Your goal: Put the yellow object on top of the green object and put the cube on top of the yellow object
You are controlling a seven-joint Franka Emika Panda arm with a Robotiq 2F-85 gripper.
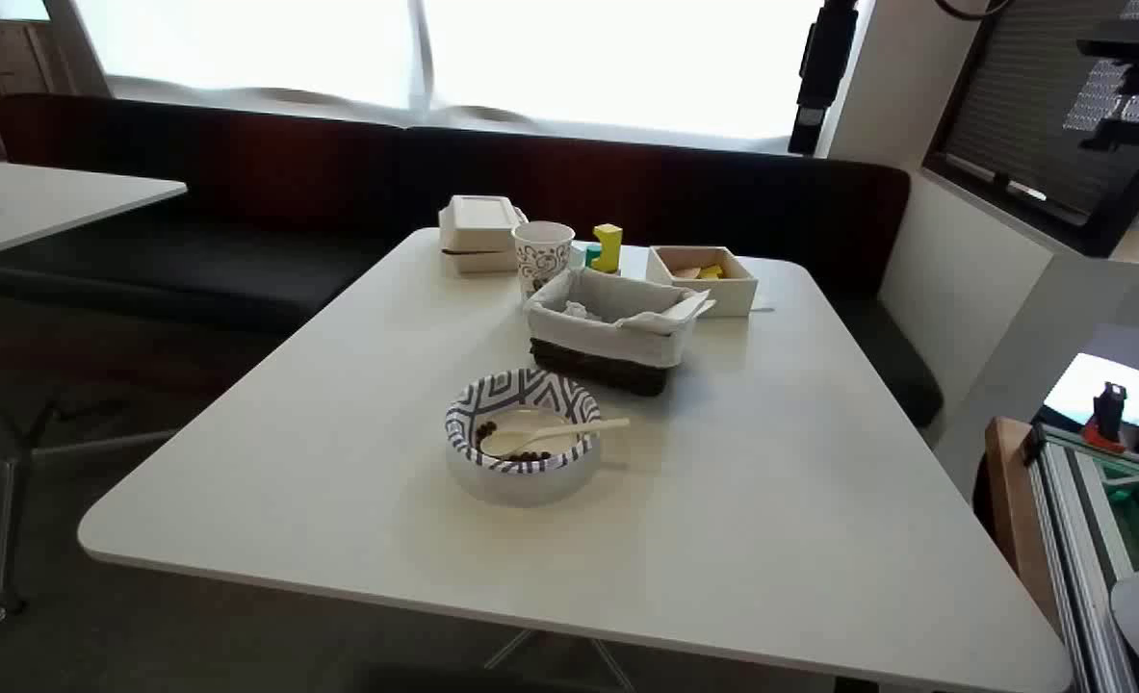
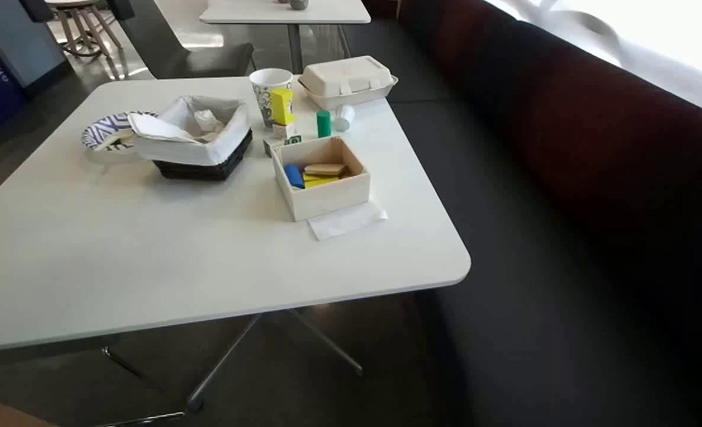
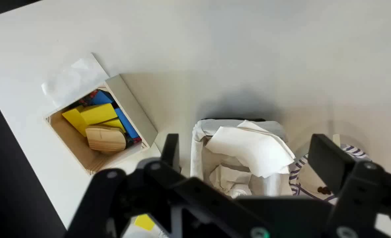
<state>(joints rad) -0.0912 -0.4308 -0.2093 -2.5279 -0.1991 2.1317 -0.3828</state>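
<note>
The yellow object [image 2: 282,107] stands upright behind the wooden box; it also shows in an exterior view [image 1: 608,248]. A small pale cube [image 2: 283,131] shows at its foot; I cannot tell if it is under it or in front of it. Another small block with a green mark [image 2: 275,145] lies beside it. The green object [image 2: 323,123] is an upright cylinder close by, partly hidden in an exterior view [image 1: 593,254]. In the wrist view a yellow top [image 3: 144,222] peeks past my gripper's linkage; the green object is hidden there. My gripper [image 3: 247,148] is open and empty, high above the bare table beside the lined basket.
A wooden box [image 2: 333,198] holds yellow, blue and wooden pieces. The lined basket [image 2: 178,151] holds napkins. A patterned bowl with a spoon [image 1: 523,423], a tall paper cup [image 1: 542,252], a small white cup [image 2: 343,117] and a white food box [image 2: 348,83] stand around.
</note>
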